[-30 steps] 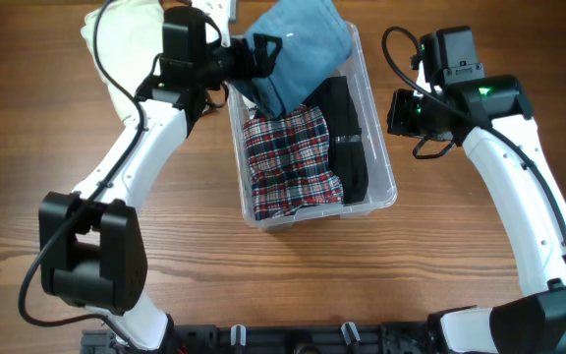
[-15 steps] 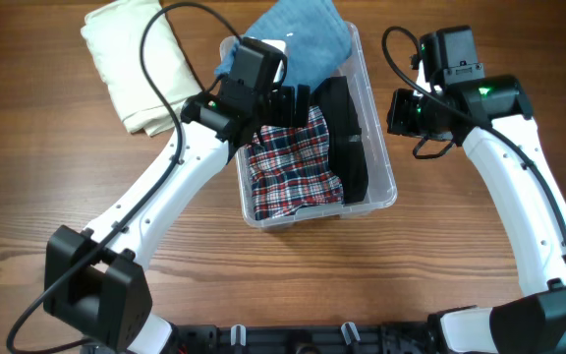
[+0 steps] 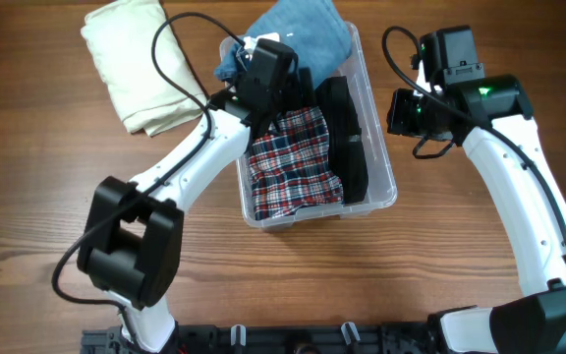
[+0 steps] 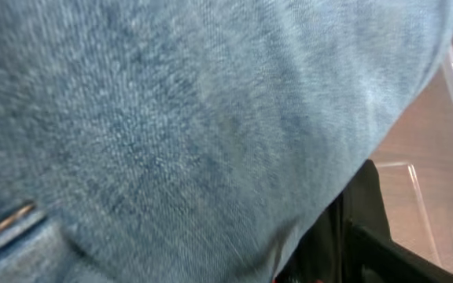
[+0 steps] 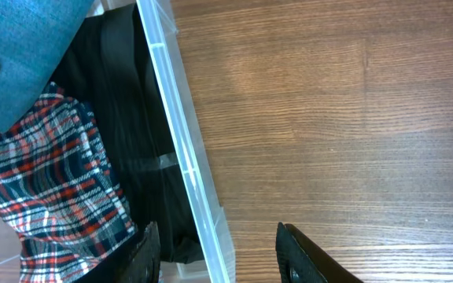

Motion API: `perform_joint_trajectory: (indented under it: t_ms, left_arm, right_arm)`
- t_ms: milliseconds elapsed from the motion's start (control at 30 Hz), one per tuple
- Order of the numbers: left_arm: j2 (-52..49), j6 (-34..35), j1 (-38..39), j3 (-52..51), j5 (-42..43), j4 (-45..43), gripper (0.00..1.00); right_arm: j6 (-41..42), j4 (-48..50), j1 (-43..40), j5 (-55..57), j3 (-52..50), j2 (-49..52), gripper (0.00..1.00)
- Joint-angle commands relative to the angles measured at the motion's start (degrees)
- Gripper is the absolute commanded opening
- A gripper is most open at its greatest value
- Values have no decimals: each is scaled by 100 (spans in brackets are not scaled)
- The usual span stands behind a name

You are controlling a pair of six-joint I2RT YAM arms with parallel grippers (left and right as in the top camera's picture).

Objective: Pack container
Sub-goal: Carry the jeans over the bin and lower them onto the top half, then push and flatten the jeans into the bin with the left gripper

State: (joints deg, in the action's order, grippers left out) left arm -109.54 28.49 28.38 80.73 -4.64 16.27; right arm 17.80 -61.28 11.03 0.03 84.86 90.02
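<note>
1. The left hand [image 3: 301,87] is reaching into the far end of the container [image 3: 381,147] and touching the blue denim [image 3: 303,34]. It is released, and denim is filling its own camera.
2. The container is sitting on the tabletop [image 3: 411,256] between the two hands.
3. The right hand [image 3: 401,113] is hovering released just beside the container's wall, fingers spread and grasping nothing.
4. A plaid cloth [image 3: 293,162] is lying in the container just below the left hand, with a black garment [image 3: 347,138] beside it on the right hand's side.
5. A cream cloth [image 3: 136,59] is lying on the tabletop, well apart from the left hand, outside the container.
</note>
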Motion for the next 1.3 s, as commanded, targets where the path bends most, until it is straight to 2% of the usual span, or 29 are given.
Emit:
perform_joint_trajectory:
  t_ms: [0,33,167,333,433,567,700,800,833,900,1000,1100,1200,1233,1267]
  left_arm:
    - [-59,46,-15,13,223,-42,16]
    - [-4,46,-15,13,291,-42,4]
    - [1069,44,-72,31,527,-103,4]
    - [2216,918,-435,31,1281,420,4]
    - [2017,944,-422,28,1333,1095,4]
    - [1582,623,-424,28,2181,874,4]
    - [1534,636,-385,28,2417,756,4]
    - [1534,1298,-216,28,2393,487,4]
    - [1534,1829,-61,28,2068,330,4]
    - [1534,3056,411,28,542,238,4]
    - [1475,3941,772,28,-518,232,4]
    - [1311,4411,944,28,-1307,236,4]
    - [1126,4422,933,28,-1499,219,4]
    - [990,4422,933,28,-1488,258,11]
    - [931,4422,931,28,-1438,256,45]
  right_arm:
    - [59,11,-28,-11,-13,52,48]
    - [57,9,-28,-9,-13,52,48]
    - [37,-48,-28,-9,-13,52,48]
    - [35,-72,-28,-9,-13,52,48]
    - [37,-70,-28,-11,-13,52,48]
    - [39,-81,-28,-9,-13,52,47]
    - [39,-87,-28,-9,-13,52,48]
    - [39,-94,-28,-11,-13,52,47]
    - [37,-94,-28,-9,-13,52,48]
    - [24,-118,-28,-9,-13,52,48]
    - [17,-116,-28,-9,-13,52,48]
    - [17,-133,-28,-9,-13,52,48]
    - [15,-140,-28,-9,-13,52,48]
    - [15,-140,-28,-9,-13,52,48]
    - [17,-142,-28,-9,-13,52,48]
